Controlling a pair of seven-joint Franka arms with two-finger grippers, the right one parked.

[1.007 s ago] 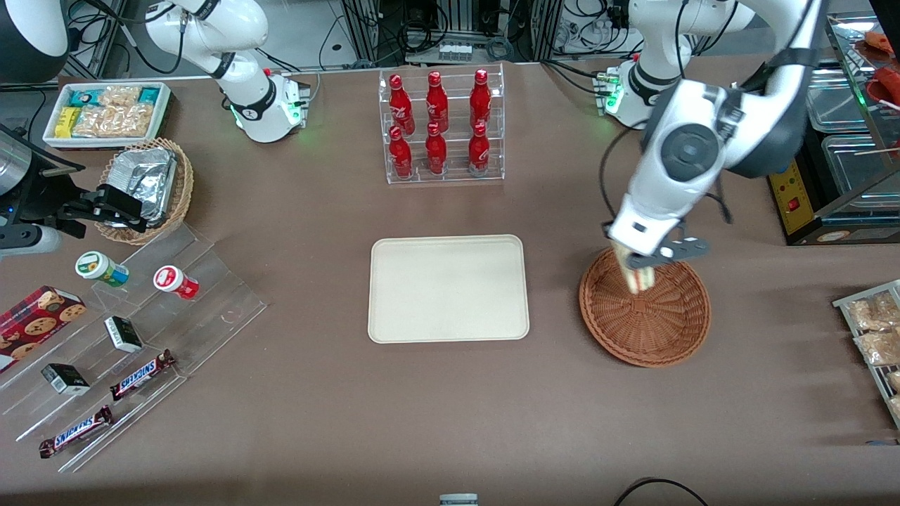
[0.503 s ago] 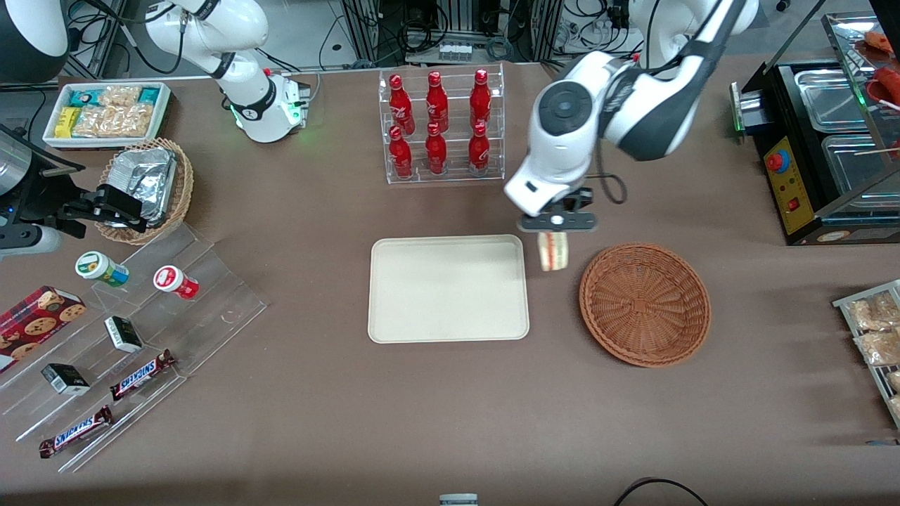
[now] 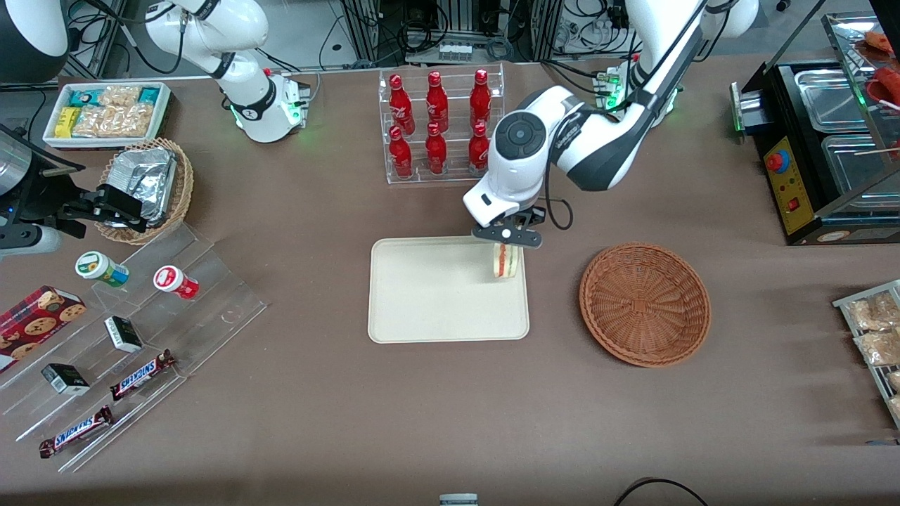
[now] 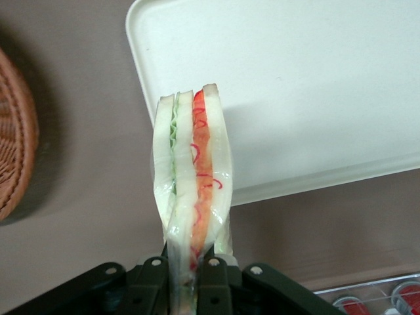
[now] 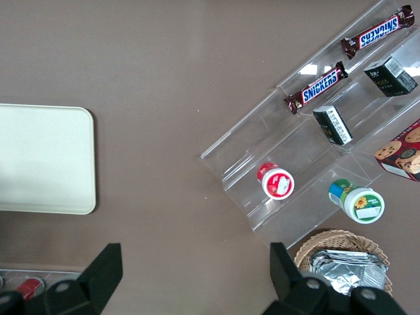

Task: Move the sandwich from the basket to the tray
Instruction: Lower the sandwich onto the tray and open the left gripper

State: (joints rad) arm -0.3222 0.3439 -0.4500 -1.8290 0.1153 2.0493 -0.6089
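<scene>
My claw is clamped on the sandwich, which hangs upright over the tray at its corner nearest the basket. Basket sits on the counter beside the tray. The sandwich does not touch the tray yet.

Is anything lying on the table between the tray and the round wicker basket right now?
No: the front view shows only bare brown tabletop between the tray and the basket. The gripper holds the sandwich above the tray's edge nearest the basket.
</scene>
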